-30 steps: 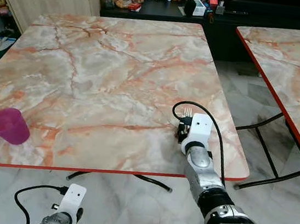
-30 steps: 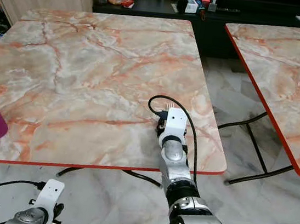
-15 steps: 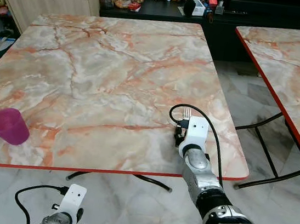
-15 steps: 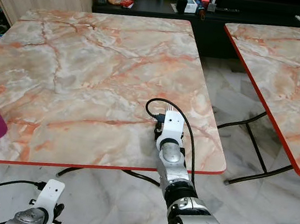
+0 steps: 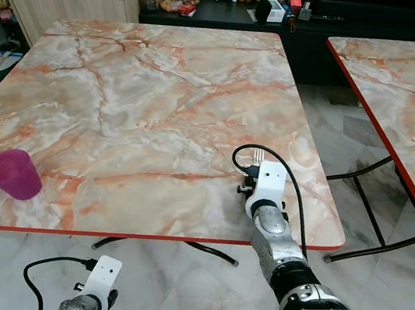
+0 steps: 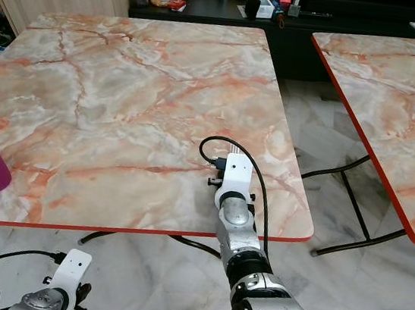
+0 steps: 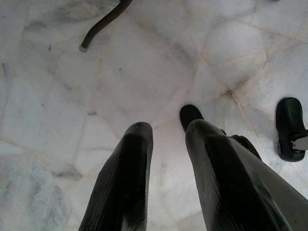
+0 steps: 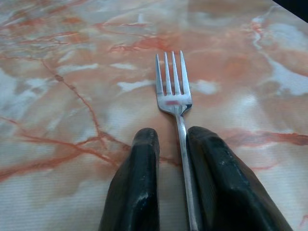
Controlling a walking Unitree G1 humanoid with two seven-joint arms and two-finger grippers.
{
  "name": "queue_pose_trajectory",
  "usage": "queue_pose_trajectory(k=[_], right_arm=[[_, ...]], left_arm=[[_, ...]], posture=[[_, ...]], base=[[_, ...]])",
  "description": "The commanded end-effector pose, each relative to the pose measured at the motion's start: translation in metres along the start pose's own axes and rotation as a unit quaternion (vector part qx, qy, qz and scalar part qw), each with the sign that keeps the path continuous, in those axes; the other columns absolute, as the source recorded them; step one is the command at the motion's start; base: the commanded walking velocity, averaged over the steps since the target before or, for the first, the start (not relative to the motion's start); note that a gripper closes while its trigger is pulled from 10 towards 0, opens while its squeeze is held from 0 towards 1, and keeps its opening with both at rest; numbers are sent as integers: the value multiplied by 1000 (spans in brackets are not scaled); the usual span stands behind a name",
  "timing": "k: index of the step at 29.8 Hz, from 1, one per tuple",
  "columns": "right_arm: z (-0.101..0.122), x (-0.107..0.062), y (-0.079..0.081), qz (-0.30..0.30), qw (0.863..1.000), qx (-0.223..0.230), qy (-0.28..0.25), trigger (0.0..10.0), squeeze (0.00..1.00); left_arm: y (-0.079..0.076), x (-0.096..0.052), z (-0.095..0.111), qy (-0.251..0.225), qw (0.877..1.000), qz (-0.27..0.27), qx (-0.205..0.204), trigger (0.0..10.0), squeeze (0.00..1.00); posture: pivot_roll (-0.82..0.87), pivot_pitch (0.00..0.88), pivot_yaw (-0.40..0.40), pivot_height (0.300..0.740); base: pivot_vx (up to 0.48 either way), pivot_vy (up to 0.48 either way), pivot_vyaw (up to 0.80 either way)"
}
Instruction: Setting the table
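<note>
From here the fork [image 8: 174, 98] shows its tines on the tabletop [image 5: 161, 103], but its handle runs down between the right pincer [image 8: 172, 144] fingers and off the frame's edge, so its end and any grip on it stay hidden.
</note>
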State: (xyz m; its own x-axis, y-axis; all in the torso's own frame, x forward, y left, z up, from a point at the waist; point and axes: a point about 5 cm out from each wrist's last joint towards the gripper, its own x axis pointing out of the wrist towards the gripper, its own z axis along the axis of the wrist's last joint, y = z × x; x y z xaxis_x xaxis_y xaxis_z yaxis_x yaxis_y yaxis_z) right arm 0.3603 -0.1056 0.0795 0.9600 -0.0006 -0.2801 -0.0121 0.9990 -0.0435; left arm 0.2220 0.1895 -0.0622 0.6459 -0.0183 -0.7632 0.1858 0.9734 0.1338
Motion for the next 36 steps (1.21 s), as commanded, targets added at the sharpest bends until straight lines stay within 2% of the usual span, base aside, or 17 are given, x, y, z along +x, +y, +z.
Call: queue_pose_trajectory(k=[1, 12, 18, 20, 21, 22, 23, 26, 29, 36], right_arm=[[-9, -1, 1, 3, 1000, -3, 26, 0, 0], [-11, -2, 3, 5, 1000, 1, 27, 0, 0], [-4, -2, 8, 21, 1000, 13, 3, 0, 0], [8, -1, 9, 26, 999, 15, -28, 0, 0], [13, -1, 8, 20, 999, -3, -44, 3569, 0], [16, 0, 8, 16, 998, -16, -54, 3569, 0], [26, 0, 7, 15, 996, -32, -84, 10000, 0], [36, 0, 6, 17, 993, -28, -109, 10000, 0], [57, -2, 4, 18, 985, -32, -168, 10000, 0], [69, -4, 5, 26, 978, -42, -202, 10000, 0]], left_arm=[[0, -1, -8, 18, 1000, -3, 7, 10000, 0], [2, -2, -11, 21, 1000, -2, 8, 10000, 0], [3, -2, -12, 21, 1000, 6, 11, 10000, 0], [4, -2, -10, 16, 1000, 10, 5, 10000, 0], [4, -2, -10, 15, 1000, 10, 4, 10000, 0], [4, -2, -10, 16, 1000, 11, 4, 10000, 0], [3, -2, -9, 13, 1000, 13, 6, 10000, 0], [3, -2, -6, 2, 1000, 15, -6, 10000, 0], [1, -1, -4, -1, 1000, 17, -3, 10000, 0], [-4, 0, -1, -4, 1000, 18, 12, 10000, 0]], posture=[[44, 113, 34, 740], [41, 118, 42, 740], [40, 81, 37, 740], [38, 73, 33, 740], [35, 68, 32, 740], [35, 68, 32, 740], [29, 61, 26, 740], [27, 57, 24, 740], [23, 51, 13, 740], [15, 36, 1, 740]], base=[[0, 0, 0], [0, 0, 0], [0, 0, 0], [0, 0, 0], [0, 0, 0], [0, 0, 0], [0, 0, 0], [0, 0, 0], [0, 0, 0], [0, -90, 0]])
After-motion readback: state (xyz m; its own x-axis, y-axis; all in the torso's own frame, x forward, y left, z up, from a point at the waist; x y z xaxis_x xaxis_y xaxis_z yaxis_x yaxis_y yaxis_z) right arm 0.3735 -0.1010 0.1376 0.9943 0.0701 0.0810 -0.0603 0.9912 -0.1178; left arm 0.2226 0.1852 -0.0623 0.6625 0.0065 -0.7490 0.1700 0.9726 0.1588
